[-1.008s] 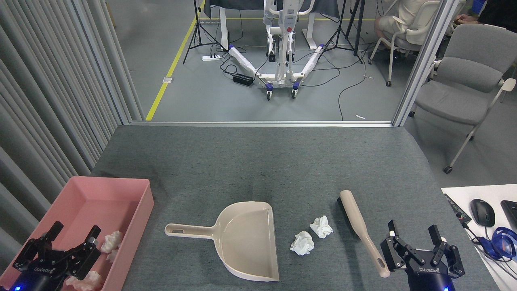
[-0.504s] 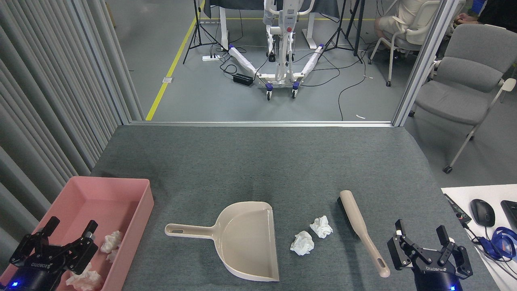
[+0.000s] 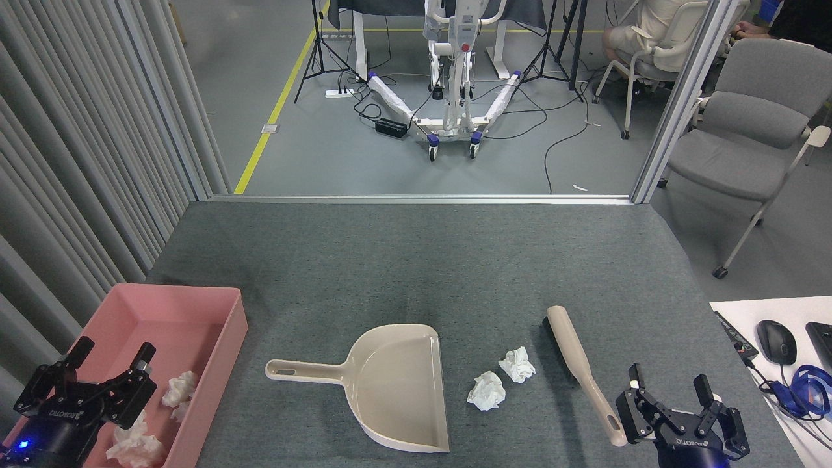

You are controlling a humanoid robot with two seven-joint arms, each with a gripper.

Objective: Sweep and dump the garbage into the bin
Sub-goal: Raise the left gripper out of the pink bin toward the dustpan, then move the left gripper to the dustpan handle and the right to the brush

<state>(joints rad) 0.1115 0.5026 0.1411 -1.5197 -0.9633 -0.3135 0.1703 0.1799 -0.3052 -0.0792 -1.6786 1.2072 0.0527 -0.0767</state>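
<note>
Two crumpled white wads of garbage (image 3: 486,390) (image 3: 517,364) lie on the grey table, right of the beige dustpan (image 3: 398,387). The dustpan's handle points left. A beige brush (image 3: 580,372) lies right of the wads, handle toward me. The pink bin (image 3: 209,328) stands at the front left with more white wads (image 3: 179,390) inside. My left gripper (image 3: 110,356) hangs open over the bin's near end. My right gripper (image 3: 668,385) is open at the bottom right, just beside the brush's handle end, holding nothing.
A white desk (image 3: 734,311) with a black mouse (image 3: 776,341), cables and a blue item adjoins the table's right edge. Grey slatted panels (image 3: 78,162) run along the left. Beyond the table's far edge are floor, stands, cables, a grey chair (image 3: 747,123) and a seated person.
The left gripper has risen and the right one has dropped lower in the view. The right one has shifted slightly left toward the brush handle. Dustpan, brush and wads have not moved.
</note>
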